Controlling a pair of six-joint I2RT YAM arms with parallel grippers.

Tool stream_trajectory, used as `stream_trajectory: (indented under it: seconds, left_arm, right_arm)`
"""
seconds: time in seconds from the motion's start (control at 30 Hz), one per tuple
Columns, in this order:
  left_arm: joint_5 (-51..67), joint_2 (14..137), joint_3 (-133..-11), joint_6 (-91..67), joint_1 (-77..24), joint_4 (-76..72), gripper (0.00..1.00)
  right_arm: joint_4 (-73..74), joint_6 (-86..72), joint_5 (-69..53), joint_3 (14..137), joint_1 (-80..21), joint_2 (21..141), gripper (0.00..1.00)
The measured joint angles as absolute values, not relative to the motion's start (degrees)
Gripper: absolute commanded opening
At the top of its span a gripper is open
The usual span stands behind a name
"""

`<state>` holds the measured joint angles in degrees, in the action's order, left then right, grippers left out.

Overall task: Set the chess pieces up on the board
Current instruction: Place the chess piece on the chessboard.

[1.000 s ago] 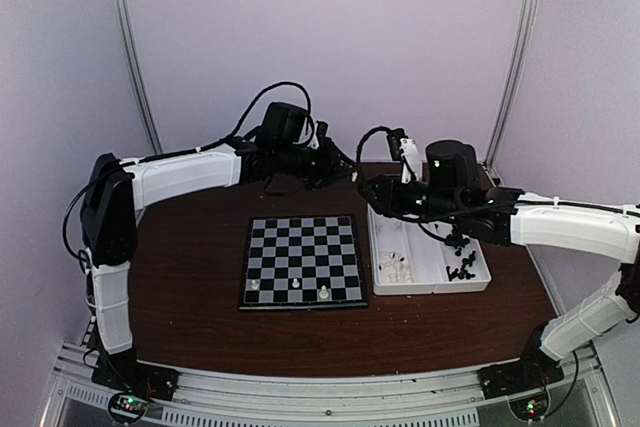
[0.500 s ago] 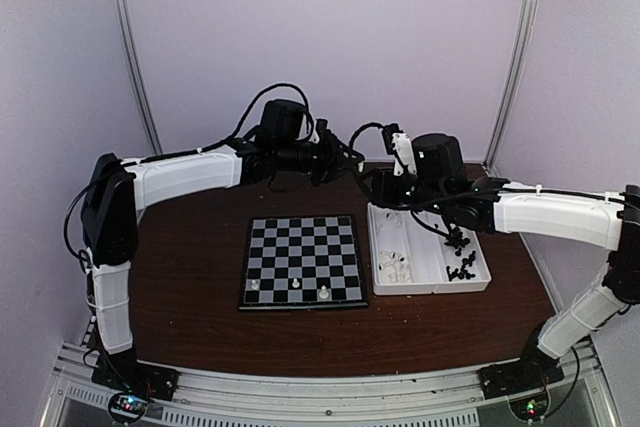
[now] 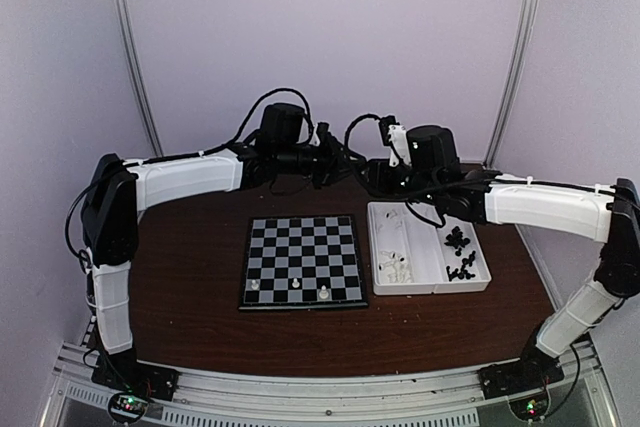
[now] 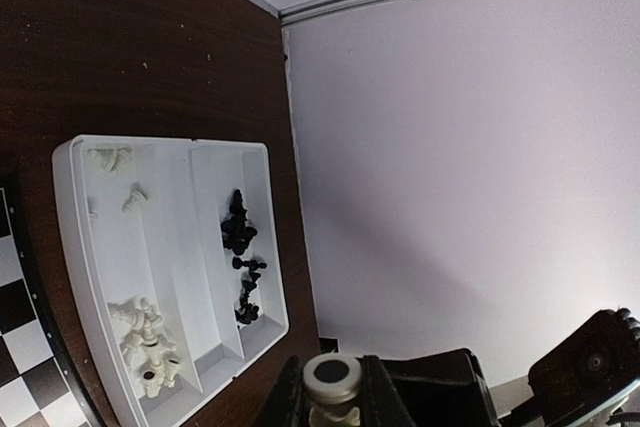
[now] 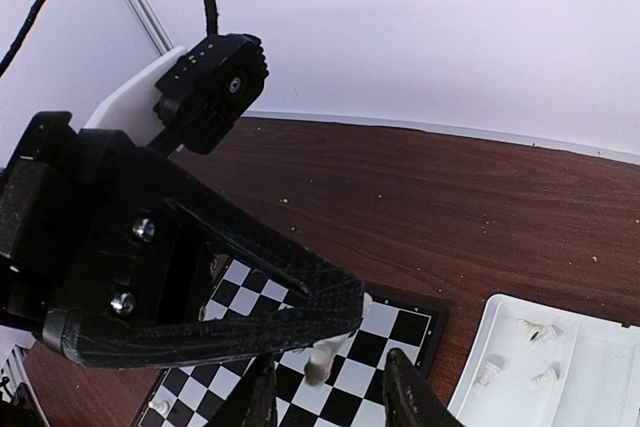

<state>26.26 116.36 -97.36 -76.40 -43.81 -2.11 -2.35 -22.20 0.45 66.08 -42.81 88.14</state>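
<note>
My left gripper [image 4: 333, 399] is shut on a white chess piece [image 4: 333, 375], held in the air behind the board's far right corner. In the right wrist view the same white piece [image 5: 322, 359] sticks out of the left gripper's black fingers [image 5: 250, 287]. It hangs between the jaws of my right gripper [image 5: 330, 387], which stand open with a gap on each side of it. The two grippers meet nose to nose [image 3: 350, 167] above the table's far side. The board [image 3: 302, 260] carries three white pieces on its near rows [image 3: 325, 292].
A white two-compartment tray [image 3: 428, 289] lies right of the board. White pieces [image 3: 397, 265] fill its left half and black pieces [image 3: 460, 252] its right half. The back wall stands close behind both grippers. Cables loop above the wrists.
My right arm has swung left and away from the tray until its jaws enclose the piece in the left gripper. Those jaws have narrowed a little. The left arm has barely shifted.
</note>
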Motion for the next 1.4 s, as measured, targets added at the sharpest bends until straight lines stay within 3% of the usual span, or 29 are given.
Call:
stream_trajectory:
  seconds: [0.37,0.53,0.73,0.87,0.93,1.4]
  left_arm:
    - [27.4,116.4,-95.9,-78.3,-43.8,-4.7,0.16]
    - [27.2,116.4,-95.6,-78.9,-43.8,-5.5,0.16]
    - [27.2,116.4,-95.2,-79.5,-43.8,-6.2,0.25]
    - [27.3,116.4,-95.2,-78.3,-43.8,-5.8,0.49]
    - [27.2,116.3,-95.2,-76.8,-43.9,-5.1,0.55]
    - [22.2,104.6,-86.5,-53.0,-37.6,9.0,0.59]
  right_arm:
    - [-2.6,-21.4,-0.2,66.3,-42.1,88.6,0.17]
    - [-2.9,-20.6,-0.4,66.4,-42.1,88.8,0.0]
    - [-2.7,-19.9,0.1,66.4,-42.0,88.8,0.0]
    - [-1.9,-20.2,0.1,66.4,-42.0,88.7,0.0]
    - [-0.4,-20.8,0.2,66.4,-41.8,88.3,0.0]
    - [28.0,-23.8,-10.5,73.5,-38.6,82.8,0.0]
